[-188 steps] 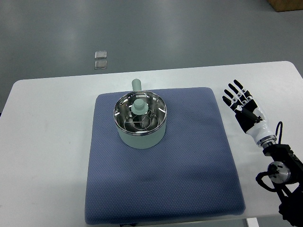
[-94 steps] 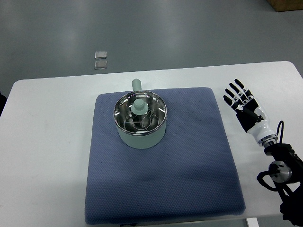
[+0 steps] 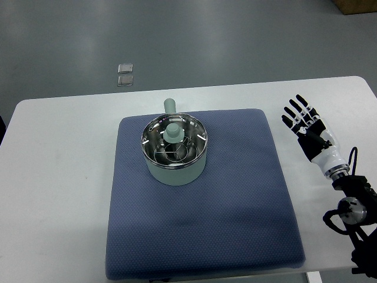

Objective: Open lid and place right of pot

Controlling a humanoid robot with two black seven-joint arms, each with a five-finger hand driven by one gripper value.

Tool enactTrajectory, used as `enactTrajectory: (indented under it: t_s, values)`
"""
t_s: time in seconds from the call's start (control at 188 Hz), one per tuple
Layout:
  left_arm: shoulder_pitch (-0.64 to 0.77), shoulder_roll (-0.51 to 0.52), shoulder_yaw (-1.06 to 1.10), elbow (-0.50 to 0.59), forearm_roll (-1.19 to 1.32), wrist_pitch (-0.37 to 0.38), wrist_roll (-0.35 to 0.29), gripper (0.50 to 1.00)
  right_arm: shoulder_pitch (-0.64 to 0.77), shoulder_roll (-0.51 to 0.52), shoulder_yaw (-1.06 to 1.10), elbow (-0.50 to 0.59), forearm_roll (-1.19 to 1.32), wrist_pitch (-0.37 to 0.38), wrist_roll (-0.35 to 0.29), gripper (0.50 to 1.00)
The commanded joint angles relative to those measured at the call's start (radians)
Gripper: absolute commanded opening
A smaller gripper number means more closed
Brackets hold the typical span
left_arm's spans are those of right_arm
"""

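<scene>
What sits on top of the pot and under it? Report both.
On the pot sits its glass lid with a pale green knob. Under it lies the blue mat. The pot's contents cannot be told through the reflections.

Right arm [image 3: 353,236] ran off the bottom-right corner, so everything past the black joint was cut. Right hand [image 3: 307,127] was seen from its back only; palm side hidden. Pot [image 3: 175,154] hid the mat under it, and its far wall covered the root of the handle [image 3: 169,105]. Glass lid [image 3: 174,140] threw reflections, so pot's inside couldn't be made out; the wire shapes under the knob [image 3: 174,131] were too muddled to tell apart. Two small square bits [image 3: 125,74] on the floor beyond the table were too small to identify. A brown thing [image 3: 357,6] at top-right corner was clipped by the edge. Blue mat [image 3: 200,236] had its near edge just above the frame bottom.
</scene>
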State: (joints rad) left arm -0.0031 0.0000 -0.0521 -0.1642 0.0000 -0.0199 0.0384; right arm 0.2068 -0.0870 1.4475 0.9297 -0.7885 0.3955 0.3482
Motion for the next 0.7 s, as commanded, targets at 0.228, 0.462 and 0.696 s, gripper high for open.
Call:
enactTrajectory:
  t_s: [0.228, 0.462, 0.696]
  values:
    - [0.0, 0.0, 0.0, 0.0, 0.0, 0.0, 0.0, 1.0, 0.023, -0.03, -0.009, 0.008, 0.0, -0.001, -0.002, 0.917]
    - [0.0, 0.0, 0.0, 0.0, 0.0, 0.0, 0.0, 1.0, 0.056, -0.051, -0.015, 0.015, -0.02, 0.002, -0.006, 0.913]
    - [0.0, 0.0, 0.0, 0.0, 0.0, 0.0, 0.0, 1.0, 0.103, -0.134, -0.108, 0.038, -0.034, -0.004, -0.002, 0.893]
